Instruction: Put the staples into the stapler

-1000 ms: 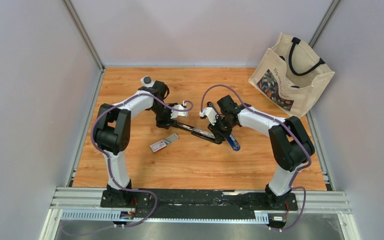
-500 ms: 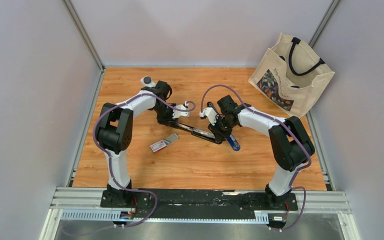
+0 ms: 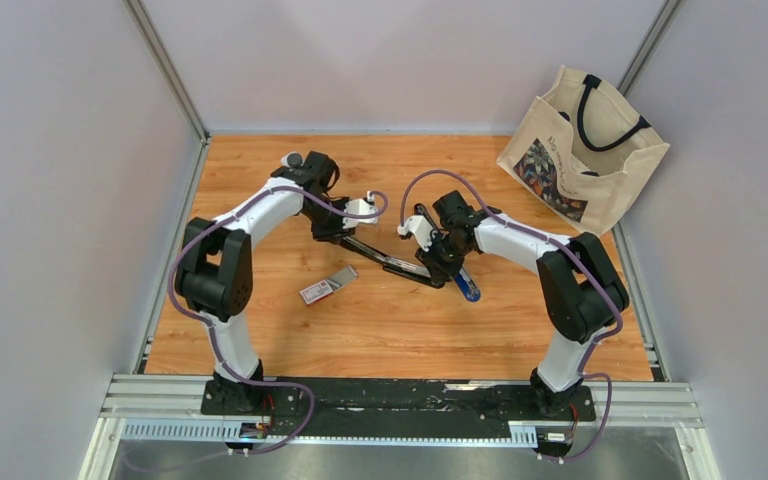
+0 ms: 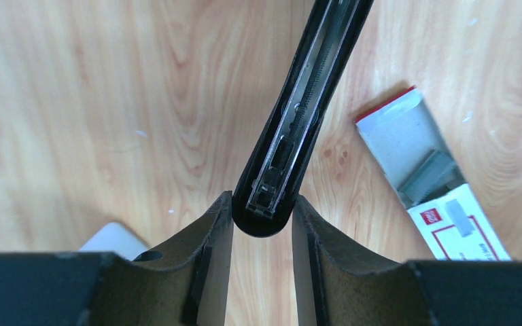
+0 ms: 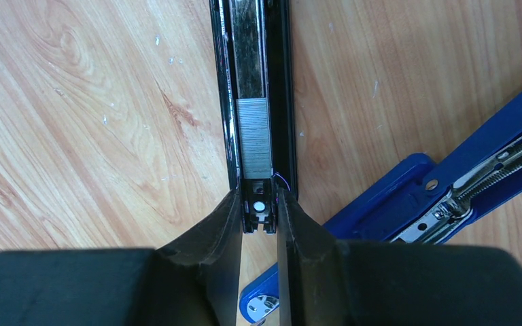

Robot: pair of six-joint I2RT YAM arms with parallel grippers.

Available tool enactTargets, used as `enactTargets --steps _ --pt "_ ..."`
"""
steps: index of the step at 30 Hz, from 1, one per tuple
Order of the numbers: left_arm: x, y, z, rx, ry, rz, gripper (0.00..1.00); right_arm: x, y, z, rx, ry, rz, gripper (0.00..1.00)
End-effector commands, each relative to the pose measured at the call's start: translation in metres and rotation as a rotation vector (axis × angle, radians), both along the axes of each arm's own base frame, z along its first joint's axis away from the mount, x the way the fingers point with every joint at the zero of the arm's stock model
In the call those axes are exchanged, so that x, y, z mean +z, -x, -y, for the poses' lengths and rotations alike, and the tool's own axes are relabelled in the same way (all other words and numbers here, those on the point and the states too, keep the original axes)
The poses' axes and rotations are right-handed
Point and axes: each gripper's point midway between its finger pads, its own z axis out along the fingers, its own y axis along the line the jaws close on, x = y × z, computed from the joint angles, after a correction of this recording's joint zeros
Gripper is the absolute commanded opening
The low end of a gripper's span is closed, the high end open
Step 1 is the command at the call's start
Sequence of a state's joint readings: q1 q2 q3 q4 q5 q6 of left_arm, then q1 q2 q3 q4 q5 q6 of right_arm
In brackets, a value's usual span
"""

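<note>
The left hand point(image 4: 263, 200) is found pinching the rounded end of the opened black stapler point(image 4: 312, 81). The right hand point(image 5: 258, 195) is clamped on its magazine end. The stapler is stretched across the middle of the tabletop point(image 3: 400, 340). A staple strip point(image 5: 254, 136) is seen seated in the magazine, so loading is judged nearly done. Folding the cover shut squarely is called for next. The staples box point(image 4: 459, 231) lies left of centre, slid open, with metal staples point(image 4: 429, 178) showing inside. A tote bag point(image 3: 580, 150) stands at the far right corner, contents unseen.
</note>
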State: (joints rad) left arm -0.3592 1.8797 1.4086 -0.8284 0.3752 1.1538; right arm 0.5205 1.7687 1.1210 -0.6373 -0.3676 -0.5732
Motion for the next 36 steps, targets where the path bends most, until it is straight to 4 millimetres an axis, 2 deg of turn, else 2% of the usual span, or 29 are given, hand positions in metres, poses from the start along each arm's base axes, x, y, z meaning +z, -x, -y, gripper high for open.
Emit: enactTargets --steps 1,5,11,13,20,26,36 --pt "0.093 0.0 0.029 0.005 0.207 0.121 0.0 -0.032 0.02 0.024 -0.025 0.151 -0.091 0.2" --pt "0.112 0.014 0.044 -0.009 0.284 0.112 0.0 -0.031 0.019 0.019 -0.023 0.141 -0.089 0.2" --pt "0.099 0.052 0.083 -0.075 0.327 0.033 0.0 -0.028 0.018 0.011 -0.018 0.124 -0.084 0.19" --pt "0.103 0.059 0.095 -0.083 0.361 0.026 0.02 -0.029 0.019 0.011 -0.015 0.126 -0.09 0.19" --pt "0.132 0.057 0.118 -0.034 0.516 0.014 0.1 -0.024 0.018 0.008 -0.009 0.106 -0.081 0.2" --pt "0.141 0.058 0.123 -0.015 0.567 0.006 0.38 -0.02 0.02 0.006 0.003 0.086 -0.079 0.22" --pt "0.125 0.055 0.114 0.013 0.565 -0.01 0.5 -0.015 0.022 0.004 0.018 0.067 -0.076 0.29"
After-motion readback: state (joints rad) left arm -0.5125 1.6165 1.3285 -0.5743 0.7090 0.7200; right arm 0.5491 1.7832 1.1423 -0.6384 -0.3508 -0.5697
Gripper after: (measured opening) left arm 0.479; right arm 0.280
